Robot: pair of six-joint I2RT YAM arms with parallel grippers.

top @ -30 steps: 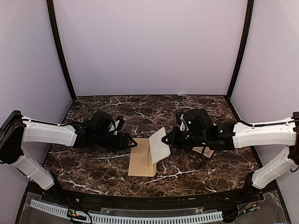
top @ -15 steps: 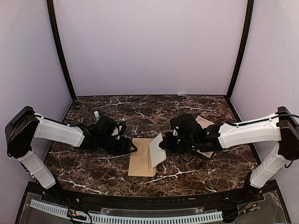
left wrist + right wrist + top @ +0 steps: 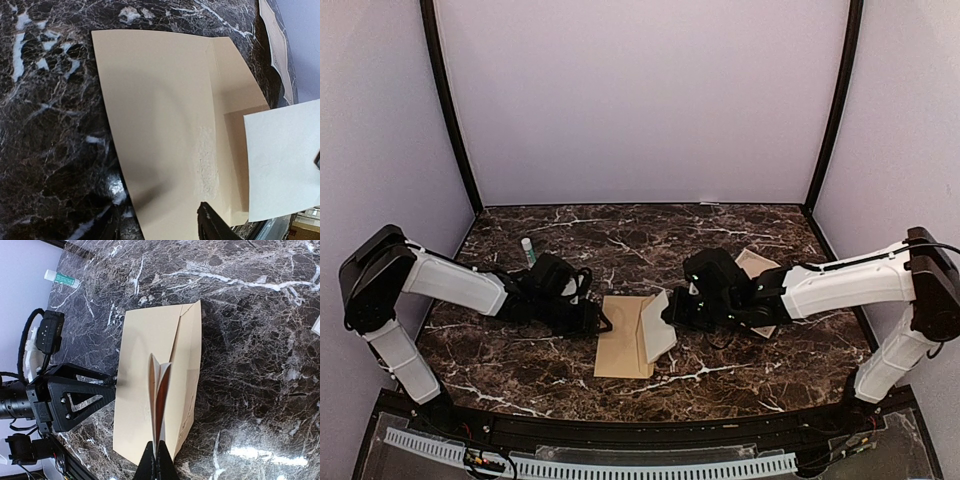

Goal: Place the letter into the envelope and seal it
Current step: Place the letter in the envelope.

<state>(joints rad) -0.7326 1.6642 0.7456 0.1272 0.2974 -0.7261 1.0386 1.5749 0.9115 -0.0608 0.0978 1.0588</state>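
Lying flat nearest the arm bases on the dark marble table [image 3: 520, 370] was the kraft envelope [image 3: 618, 345], flap folded open twd the right. At its left edge sat the left gripper [image 3: 606, 320], jaws partly apart w/ the envelope's edge btwn the fingers [image 3: 212, 222]; they pinched nothing, & contact w/ the paper couldn't be told. Over the flap side, the right gripper [image 3: 670, 312] was clamped tight on the folded letter [image 3: 658, 325], which stood on edge, tilted, its lower edge at the flap. Behind the right arm lay a bordered sheet [image 3: 757, 264], partly covered by it. Farther back on the left sat a small white tube [image 3: 528, 250] w/ a green label.
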